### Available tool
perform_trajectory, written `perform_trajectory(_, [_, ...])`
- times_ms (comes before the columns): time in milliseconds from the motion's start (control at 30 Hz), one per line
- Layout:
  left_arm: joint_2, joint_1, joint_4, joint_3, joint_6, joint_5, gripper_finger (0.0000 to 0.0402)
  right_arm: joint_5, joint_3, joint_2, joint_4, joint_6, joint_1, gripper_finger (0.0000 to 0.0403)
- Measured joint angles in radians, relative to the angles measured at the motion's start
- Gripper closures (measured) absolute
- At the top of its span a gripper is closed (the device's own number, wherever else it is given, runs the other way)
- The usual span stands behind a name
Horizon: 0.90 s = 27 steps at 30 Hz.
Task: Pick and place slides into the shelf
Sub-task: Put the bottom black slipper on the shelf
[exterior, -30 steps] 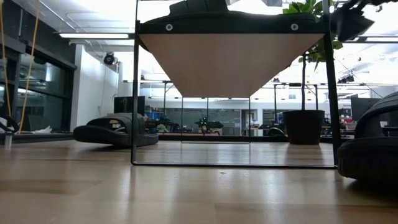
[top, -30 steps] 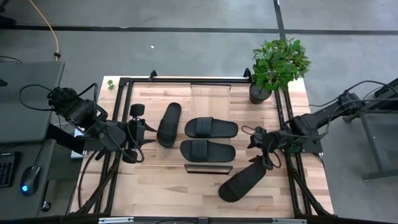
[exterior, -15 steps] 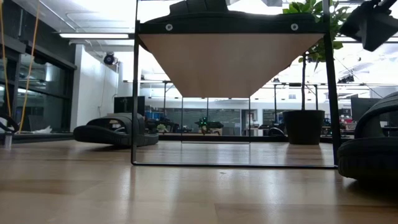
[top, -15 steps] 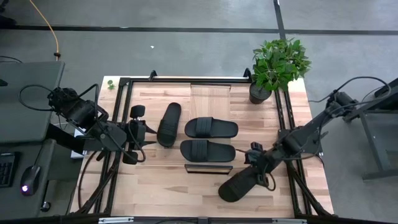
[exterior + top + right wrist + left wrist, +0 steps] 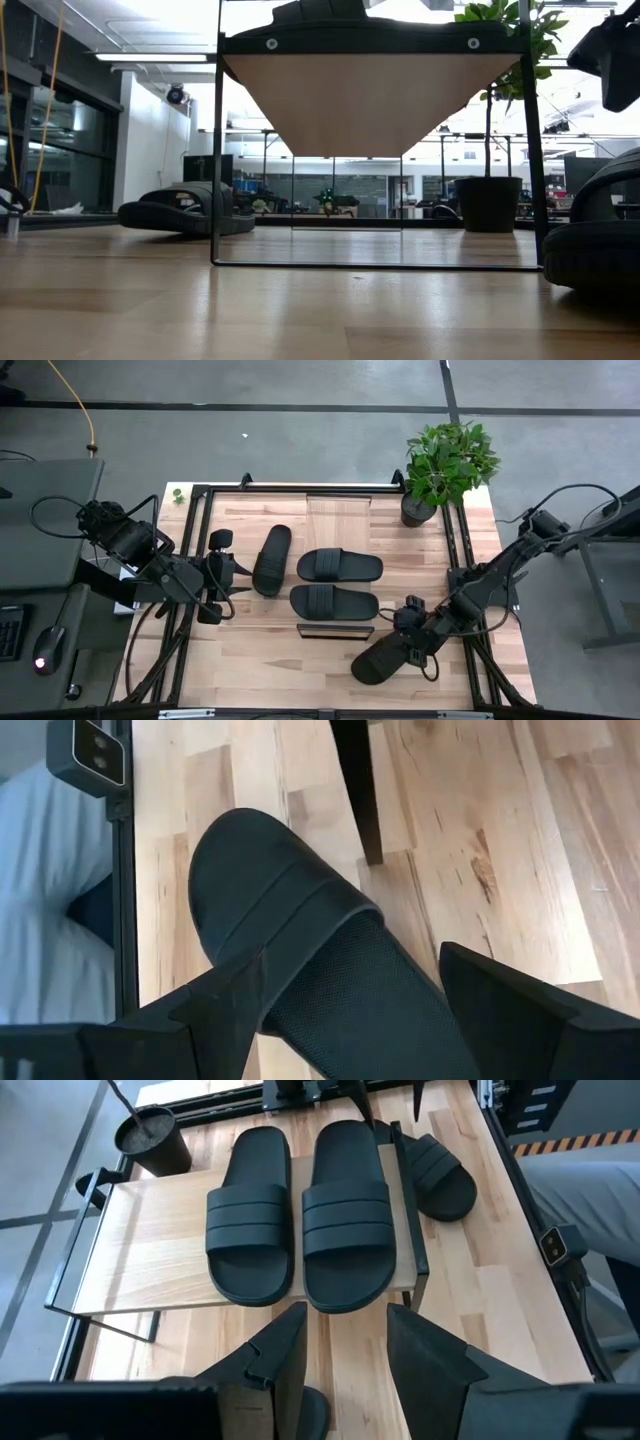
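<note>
Overhead, the high view takes in all 4 slides at once. 2 lie side by side on the shelf (image 5: pixel 338 557), a light-wood board with a dark front edge, their long axes running across the surface (image 5: pixel 250 650). A 3rd slide (image 5: pixel 271 559) rests on the wood just in front of the left gripper (image 5: pixel 219 573), slightly tilted off the front-to-back line. The 4th slide (image 5: pixel 388 653) lies diagonally, and the right gripper (image 5: pixel 412 632) sits directly over its upper end, jaws spread wide on either side of it without clamping.

Level with the surface, the low view shows what the overhead cannot: the shelf (image 5: pixel 372 100) stands raised on thin dark metal legs, its pale underside visible, with a slide's rounded foam outline on top. The 3rd slide (image 5: pixel 185 213) sits low beyond the left leg, and the 4th slide (image 5: pixel 598 230) bulks at the right edge with the right gripper (image 5: pixel 612 55) hanging above it.

The left wrist view looks past partly open, empty jaws at the shelved pair (image 5: pixel 300 1215), parallel, straps ribbed, soles smooth and oval, pointing away from the jaws; the 4th slide (image 5: pixel 440 1175) lies beyond the board.

The right wrist view shows the 4th slide (image 5: pixel 310 970) between the 2 dark fingers (image 5: pixel 215 1010), matte black with a finely pebbled footbed and a smooth rounded end pointing away from the jaws.
</note>
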Motion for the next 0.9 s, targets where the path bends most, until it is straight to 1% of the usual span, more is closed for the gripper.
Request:
perform_trajectory(233, [0.017, 0.000, 0.000, 0.000, 0.000, 0.007, 0.0277, 0.035, -0.004, 0.031, 0.003, 0.076, 0.040, 0.0116])
perform_trajectory(400, [0.033, 0.000, -0.003, 0.000, 0.009, 0.017, 0.0277, 0.033, -0.086, 0.032, 0.079, 0.129, 0.054, 0.0116])
perform_trajectory(500, [0.038, 0.000, -0.003, 0.000, 0.016, 0.022, 0.0277, 0.009, -0.147, 0.031, 0.196, 0.148, 0.054, 0.0116])
perform_trajectory(700, [0.039, 0.000, -0.002, 0.000, 0.017, 0.023, 0.0277, -0.044, -0.278, 0.031, 0.496, 0.151, 0.055, 0.0116])
perform_trajectory(900, [0.039, 0.000, -0.002, 0.000, 0.018, 0.023, 0.0277, -0.048, -0.393, 0.031, 0.709, 0.194, 0.055, 0.0116])
